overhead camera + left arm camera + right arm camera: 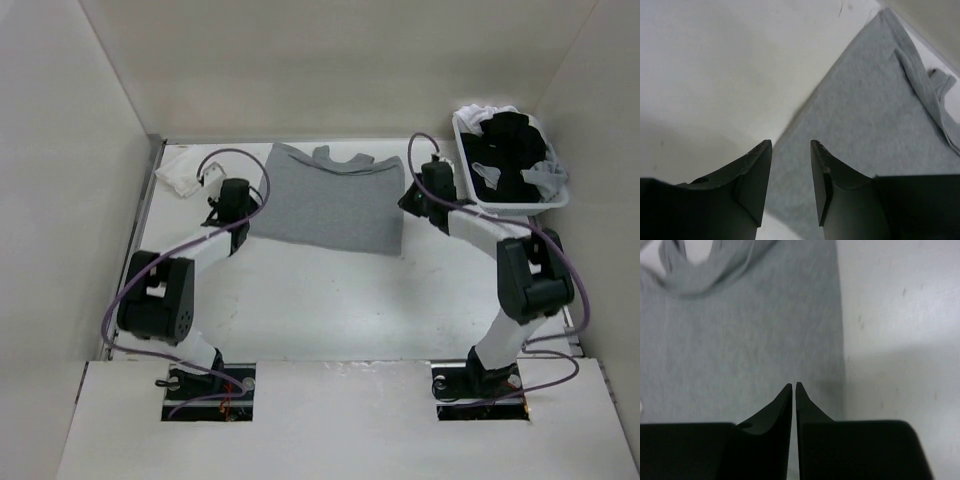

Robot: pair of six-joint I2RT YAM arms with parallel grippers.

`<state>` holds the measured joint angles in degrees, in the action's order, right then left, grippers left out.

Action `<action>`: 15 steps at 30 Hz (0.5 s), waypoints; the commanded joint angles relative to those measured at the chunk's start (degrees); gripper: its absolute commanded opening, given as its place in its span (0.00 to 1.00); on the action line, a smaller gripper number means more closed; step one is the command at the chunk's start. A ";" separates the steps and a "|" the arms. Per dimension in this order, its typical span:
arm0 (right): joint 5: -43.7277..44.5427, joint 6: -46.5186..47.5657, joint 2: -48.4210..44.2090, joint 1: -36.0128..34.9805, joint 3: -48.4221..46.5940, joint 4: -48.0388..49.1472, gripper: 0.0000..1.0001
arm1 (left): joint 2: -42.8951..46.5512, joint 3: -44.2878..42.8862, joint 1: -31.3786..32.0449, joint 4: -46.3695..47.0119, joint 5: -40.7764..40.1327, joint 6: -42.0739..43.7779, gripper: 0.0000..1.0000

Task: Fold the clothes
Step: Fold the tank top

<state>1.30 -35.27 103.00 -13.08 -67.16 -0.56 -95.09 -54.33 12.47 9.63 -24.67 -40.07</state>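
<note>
Shows the left gripper (790, 145) with fingers spread, pinching nothing, poised over the left edge of a light heather-grey T-shirt (880, 125), close to its near corner. Shows the right gripper (793, 385) with fingertips parted by only a sliver, likewise pinching nothing, just inside the shirt's right edge.

Places the shirt flat on the white table (330, 300), toward the far side, between the two arms, with the round neckline (340, 160) at the far edge. Shows no sleeves sticking out at the sides, so probably tucked in already, leaving a rough rectangle.

Adds, at far right, a white basket (520, 207) of black and white garments (505, 140), and at far left a small white cloth (178, 178); both apart from the shirt.

Suggests a fold partly done, with at least one more to come.

Expect soft, light, limp knit: no stiffness, apt to sag, drag on the table and come unfolded if lifted at one point. Take hold at the two near corners together, pinching every layer at the hem, and lift evenly.
</note>
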 commanded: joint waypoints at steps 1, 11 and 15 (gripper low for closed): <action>2.13 -1.20 -11.75 -5.05 9.81 11.00 0.00 | 7.97 10.70 0.41 9.53 5.22 -6.32 0.35; 4.50 -5.69 -26.18 -12.10 34.09 18.22 0.13 | 7.99 21.10 -5.66 13.22 19.12 -15.64 0.40; 4.32 -7.09 -27.41 -12.10 39.81 20.94 0.26 | 5.80 21.63 -7.24 16.21 19.22 -17.05 0.41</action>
<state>4.29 -40.53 77.30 -25.06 -29.56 13.98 -88.31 -33.32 6.28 19.62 -7.60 -54.52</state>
